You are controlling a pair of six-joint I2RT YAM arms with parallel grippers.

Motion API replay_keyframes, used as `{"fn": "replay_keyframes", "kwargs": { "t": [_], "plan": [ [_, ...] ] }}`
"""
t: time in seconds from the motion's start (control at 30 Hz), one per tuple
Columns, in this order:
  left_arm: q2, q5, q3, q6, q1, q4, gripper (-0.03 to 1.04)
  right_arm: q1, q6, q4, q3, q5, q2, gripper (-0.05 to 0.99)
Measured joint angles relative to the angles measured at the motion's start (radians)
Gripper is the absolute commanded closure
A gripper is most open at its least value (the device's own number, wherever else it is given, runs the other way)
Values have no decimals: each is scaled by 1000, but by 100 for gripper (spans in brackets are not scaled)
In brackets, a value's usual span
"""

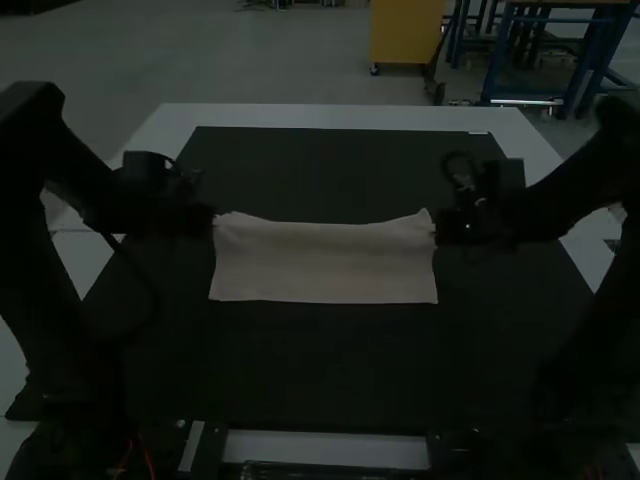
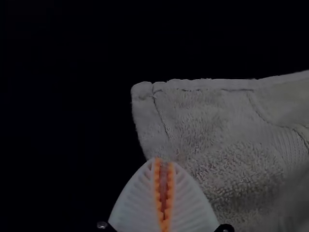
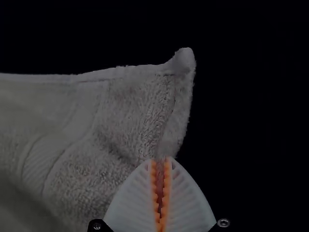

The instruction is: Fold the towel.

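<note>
The towel (image 1: pixel 325 262) lies across the middle of the bench (image 1: pixel 330 115). Near the towel's far corners, the left pincer (image 2: pixel 164 162) and right pincer (image 3: pixel 161 162) each pinch its side edge, probably to keep the far hem taut and level for an even fold.

A dark mat (image 1: pixel 320 370) lies on the white table (image 1: pixel 330 116) (in dim light).
</note>
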Motion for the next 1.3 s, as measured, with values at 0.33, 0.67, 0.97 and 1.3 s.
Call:
{"fn": "replay_keyframes", "kwargs": {
  "t": [0.33, 0.67, 0.97, 1.3],
  "plan": [
    [-188, -1, -104, 30, 0, -119, 99, 0, 3, -86, -94, -19, -135, 96],
    [-277, -14, -161, 76, 0, -178, 99, -2, 3, -137, -169, -44, -217, 96],
    [-278, -35, -241, 98, 1, -185, 99, -2, 3, -174, -187, -56, -217, 96],
    [-278, -44, -279, 110, 1, -178, 99, -2, 3, -195, -217, -62, -217, 77]
  ]
}}
